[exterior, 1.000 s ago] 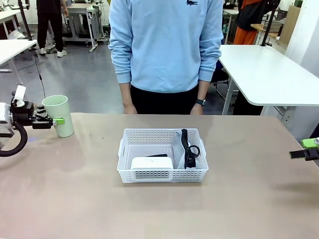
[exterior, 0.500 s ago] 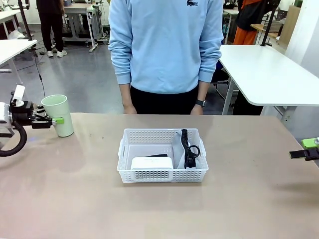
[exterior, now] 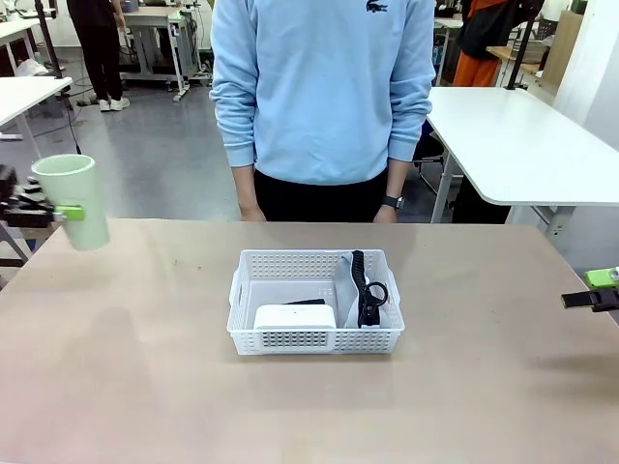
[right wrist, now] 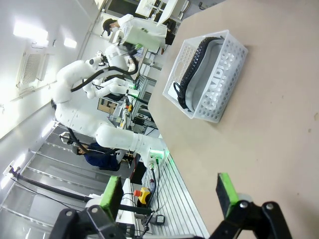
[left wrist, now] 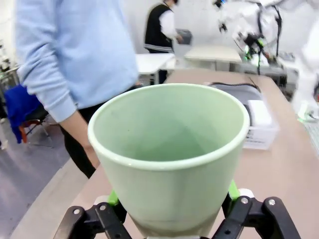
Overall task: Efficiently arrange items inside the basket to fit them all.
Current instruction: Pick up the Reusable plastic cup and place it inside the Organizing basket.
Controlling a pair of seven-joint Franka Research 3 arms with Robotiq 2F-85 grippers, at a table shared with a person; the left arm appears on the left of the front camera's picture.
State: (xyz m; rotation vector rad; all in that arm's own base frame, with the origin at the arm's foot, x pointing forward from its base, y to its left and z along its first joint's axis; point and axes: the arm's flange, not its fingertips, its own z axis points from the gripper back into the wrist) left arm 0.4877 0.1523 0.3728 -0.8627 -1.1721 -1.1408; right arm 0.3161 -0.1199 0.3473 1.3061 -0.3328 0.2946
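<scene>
The word "CAMPUS" runs in white capitals along the perforated wall of the basket (right wrist: 227,102). No other lettering is legible.

The left hand (exterior: 60,213) is hanging at the far left edge of the front view, raised above the worktop, its fingers (left wrist: 113,198) closing on the pale green cup (exterior: 73,201) from both sides. The right hand (right wrist: 169,194) is hovering low at the right edge, its fingers spread apart and gripping nothing.
</scene>
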